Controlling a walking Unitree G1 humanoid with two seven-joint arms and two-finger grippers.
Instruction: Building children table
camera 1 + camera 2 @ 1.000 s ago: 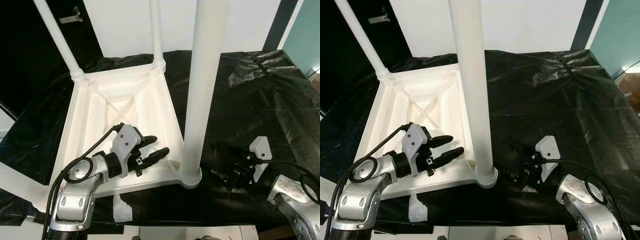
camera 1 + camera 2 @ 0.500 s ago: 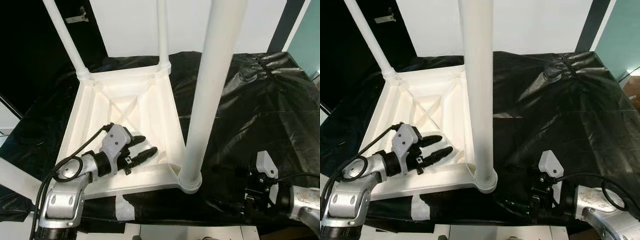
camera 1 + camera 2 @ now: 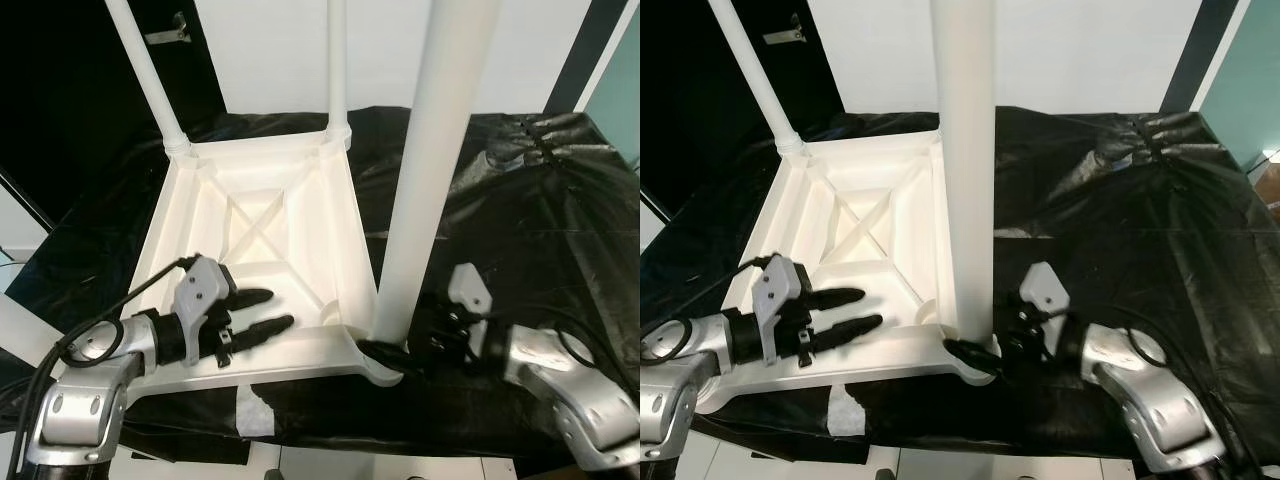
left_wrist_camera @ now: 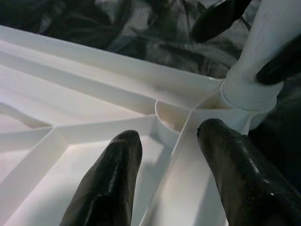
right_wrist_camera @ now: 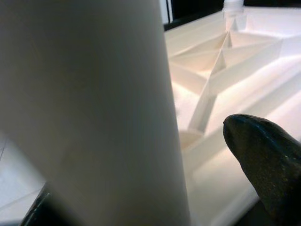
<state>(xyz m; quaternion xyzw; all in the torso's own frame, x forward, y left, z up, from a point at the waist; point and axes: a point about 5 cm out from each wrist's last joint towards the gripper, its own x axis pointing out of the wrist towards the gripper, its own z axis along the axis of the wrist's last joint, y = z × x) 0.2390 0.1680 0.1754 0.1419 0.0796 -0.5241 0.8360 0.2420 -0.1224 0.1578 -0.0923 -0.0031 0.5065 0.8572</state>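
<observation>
Four legs (image 3: 432,170) upright on tabletop (image 3: 250,215); right end effector (image 3: 975,352) open around nearest; left end effector (image 3: 262,312) parted, empty.

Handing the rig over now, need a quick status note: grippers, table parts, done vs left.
Left gripper: open, over the ribbed underside of the upside-down tabletop, holding nothing.
Right gripper: fingers either side of the near leg at its corner socket; not gripping.
Done: four legs stand in their sockets, two at the far corners.
Left: seat or tighten the near leg; check the near-left corner.
</observation>
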